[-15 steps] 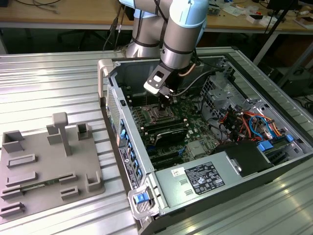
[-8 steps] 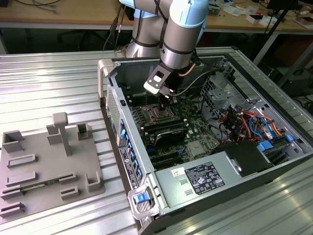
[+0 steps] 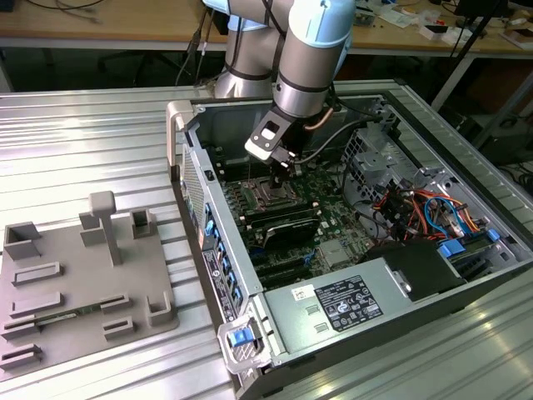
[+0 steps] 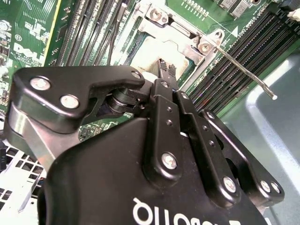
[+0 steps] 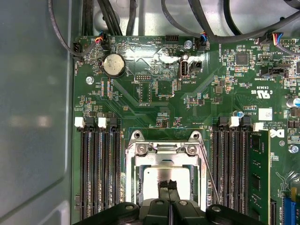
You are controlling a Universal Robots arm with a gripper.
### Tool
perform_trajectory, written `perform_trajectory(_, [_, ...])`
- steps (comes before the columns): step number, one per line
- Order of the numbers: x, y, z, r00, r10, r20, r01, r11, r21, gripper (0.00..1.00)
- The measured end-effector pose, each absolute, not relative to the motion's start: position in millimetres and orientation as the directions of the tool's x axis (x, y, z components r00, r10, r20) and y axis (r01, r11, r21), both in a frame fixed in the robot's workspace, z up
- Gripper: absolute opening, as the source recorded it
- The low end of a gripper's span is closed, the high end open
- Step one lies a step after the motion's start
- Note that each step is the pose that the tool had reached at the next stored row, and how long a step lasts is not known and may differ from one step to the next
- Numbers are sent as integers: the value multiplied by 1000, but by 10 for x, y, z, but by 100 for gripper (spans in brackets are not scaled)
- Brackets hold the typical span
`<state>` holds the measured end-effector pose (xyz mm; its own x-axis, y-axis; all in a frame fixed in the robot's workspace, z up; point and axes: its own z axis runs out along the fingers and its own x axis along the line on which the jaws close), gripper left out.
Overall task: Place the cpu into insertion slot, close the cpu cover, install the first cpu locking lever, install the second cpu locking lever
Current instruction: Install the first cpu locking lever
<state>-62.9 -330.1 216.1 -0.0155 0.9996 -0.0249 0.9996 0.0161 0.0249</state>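
Inside the open computer case [image 3: 215, 258], the pincer [image 5: 168, 187] hangs tips-down over the motherboard [image 5: 154, 93], its fingertips drawn together with nothing seen between them. Directly under the tips is the cpu [image 5: 153, 180], silver top up, lying in the insertion slot [image 5: 129, 176]. The cpu cover [image 5: 166, 150] frames it. Just beside the pincer, one thin locking lever [image 4: 243, 70] stands free at a slant. Memory slots [image 5: 96, 173] flank either side.
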Motion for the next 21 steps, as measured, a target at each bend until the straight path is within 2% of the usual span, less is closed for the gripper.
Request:
perform_trajectory(10, [-628,-3301,2227,-35,999,-25,999,36,25,11])
perform_trajectory(21, [-628,-3300,2247,-208,978,-25,978,208,25,11])
